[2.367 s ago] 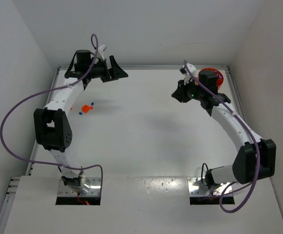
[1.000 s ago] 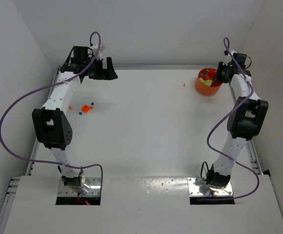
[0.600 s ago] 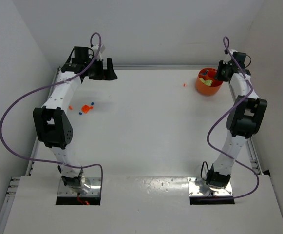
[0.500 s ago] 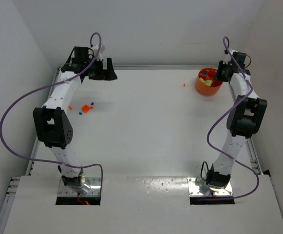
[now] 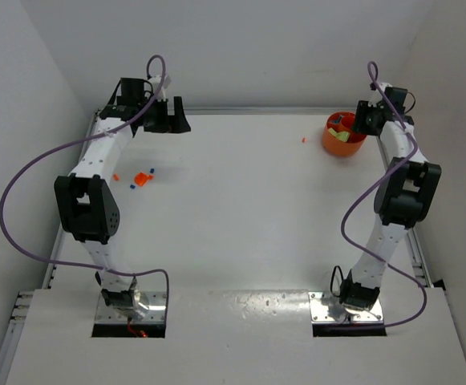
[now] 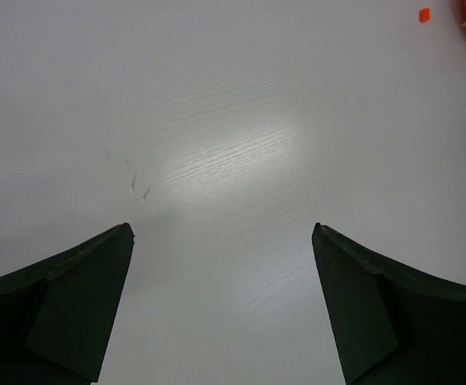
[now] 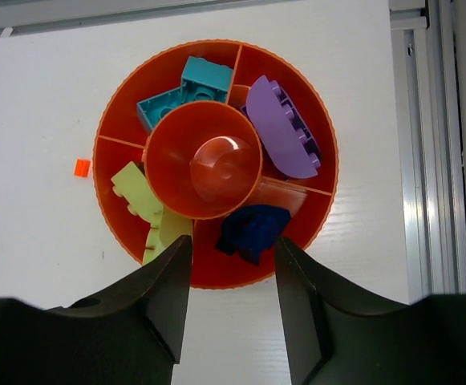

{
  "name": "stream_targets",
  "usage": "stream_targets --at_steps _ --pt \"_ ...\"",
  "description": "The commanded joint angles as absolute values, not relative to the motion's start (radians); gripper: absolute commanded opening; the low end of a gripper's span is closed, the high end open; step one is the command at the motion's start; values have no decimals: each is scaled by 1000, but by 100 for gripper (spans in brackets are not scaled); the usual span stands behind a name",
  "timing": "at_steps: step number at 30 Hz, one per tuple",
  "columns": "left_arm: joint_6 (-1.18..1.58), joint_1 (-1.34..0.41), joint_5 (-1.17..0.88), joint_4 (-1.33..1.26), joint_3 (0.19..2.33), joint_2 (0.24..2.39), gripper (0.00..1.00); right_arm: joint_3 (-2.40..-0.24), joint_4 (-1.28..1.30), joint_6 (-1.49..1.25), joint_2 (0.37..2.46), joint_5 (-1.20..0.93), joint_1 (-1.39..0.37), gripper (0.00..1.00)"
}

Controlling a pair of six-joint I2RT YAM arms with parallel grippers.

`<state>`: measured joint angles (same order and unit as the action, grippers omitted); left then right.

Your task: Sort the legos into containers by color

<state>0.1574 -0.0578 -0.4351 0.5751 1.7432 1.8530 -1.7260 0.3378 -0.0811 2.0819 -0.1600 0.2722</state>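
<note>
now the right gripper (image 7: 233,245), poised over the small round orange plastic bowl (image 7: 329,192) at the table's far right corner, has parted its jaws from their tighter set of a second ago and holds nothing. a dark blue plastic brick (image 7: 253,228) lies in the compartment straight below, so that piece looks delivered. the left gripper (image 6: 223,233) hangs wide open and empty, shifted a little left, while an orange-red plastic brick (image 5: 142,179) waits loose at the left, likely next.

The gripper (image 7: 233,247) gapes above the orange bowl (image 7: 122,120) of legos (image 7: 282,127).
</note>
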Motion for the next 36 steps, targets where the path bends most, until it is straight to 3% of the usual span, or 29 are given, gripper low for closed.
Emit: stream_targets --at_steps 1,5,9,13,19,27,36 --pt "120 -19 -410 561 1718 1780 100 -1685 316 -14 1961 -212 253 46" --pt "62 27 -338 639 1652 1758 91 -1620 334 18 1850 -324 225 46" --pt "-4 110 -223 696 1554 1718 70 -1586 446 60 1793 -386 172 46" --pt "-124 166 -192 765 1490 1709 61 -1522 468 103 1727 -430 108 46" --pt "-290 199 -184 816 1407 1709 69 -1473 468 94 1707 -462 43 46" --pt "-379 199 -138 758 1350 1764 69 -1494 468 84 1717 -471 3 47" --pt "-442 199 -175 739 1388 1890 59 -1514 477 84 1726 -462 -17 49"
